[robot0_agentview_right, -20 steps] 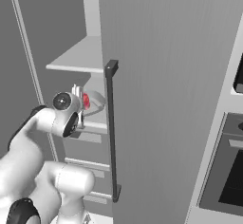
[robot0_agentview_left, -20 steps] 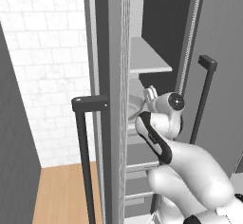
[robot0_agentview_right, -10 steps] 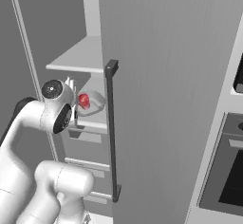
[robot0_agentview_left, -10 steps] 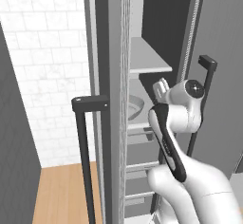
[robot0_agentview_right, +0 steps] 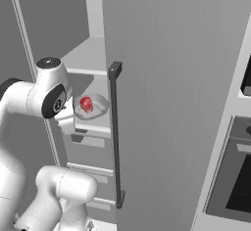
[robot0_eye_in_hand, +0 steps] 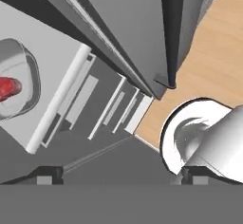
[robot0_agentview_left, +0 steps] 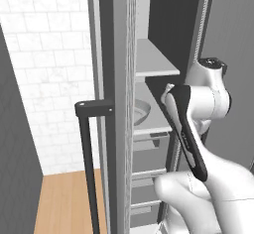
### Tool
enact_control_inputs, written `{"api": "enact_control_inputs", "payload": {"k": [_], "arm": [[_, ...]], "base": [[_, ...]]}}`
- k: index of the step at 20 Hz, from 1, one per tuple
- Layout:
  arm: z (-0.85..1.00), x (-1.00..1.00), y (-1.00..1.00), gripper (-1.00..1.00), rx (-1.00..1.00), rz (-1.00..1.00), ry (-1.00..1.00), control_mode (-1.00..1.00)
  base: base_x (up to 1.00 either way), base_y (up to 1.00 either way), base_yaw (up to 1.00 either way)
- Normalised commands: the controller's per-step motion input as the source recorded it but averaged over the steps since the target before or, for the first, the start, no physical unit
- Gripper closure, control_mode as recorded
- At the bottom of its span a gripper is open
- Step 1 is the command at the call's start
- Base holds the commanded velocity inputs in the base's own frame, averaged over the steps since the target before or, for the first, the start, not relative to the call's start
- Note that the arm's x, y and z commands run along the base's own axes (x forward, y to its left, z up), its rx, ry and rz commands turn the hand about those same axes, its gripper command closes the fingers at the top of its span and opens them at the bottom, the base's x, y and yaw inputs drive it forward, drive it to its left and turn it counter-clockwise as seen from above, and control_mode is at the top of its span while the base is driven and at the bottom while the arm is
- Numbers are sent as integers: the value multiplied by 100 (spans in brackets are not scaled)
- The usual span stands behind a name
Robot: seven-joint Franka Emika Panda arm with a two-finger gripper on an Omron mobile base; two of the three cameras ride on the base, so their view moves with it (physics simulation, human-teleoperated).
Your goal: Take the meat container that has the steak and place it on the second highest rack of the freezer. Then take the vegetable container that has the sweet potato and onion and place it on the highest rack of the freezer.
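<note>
Hand view: steak (robot0_eye_in_hand: 8, 88) in its container on the freezer shelf, far left of spread hand (robot0_eye_in_hand: 121, 173).

The white arm (robot0_agentview_left: 198, 129) bends up tall, with its elbow high. Its wrist (robot0_agentview_right: 46, 95) turns down. The gripper (robot0_eye_in_hand: 121, 175) points down and its two dark fingertips (robot0_eye_in_hand: 47, 174) are spread wide apart with nothing between them.

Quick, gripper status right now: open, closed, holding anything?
Gripper: open and empty, fingertips wide apart at the bottom of the hand view. The steak sits in its container on the freezer shelf, not held.
</note>
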Motion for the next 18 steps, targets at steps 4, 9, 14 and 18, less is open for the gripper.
{"api": "enact_control_inputs", "payload": {"k": [4,9,14,18], "arm": [[0,-79,-15,-100,-12,48,22,-100],[0,-60,-7,-100,-9,39,2,-100],[0,-61,-6,-100,-5,25,-11,-100],[0,-35,0,-100,-3,2,-10,100]], "base": [[0,0,0],[0,0,0],[0,0,0],[-50,-2,0]]}}
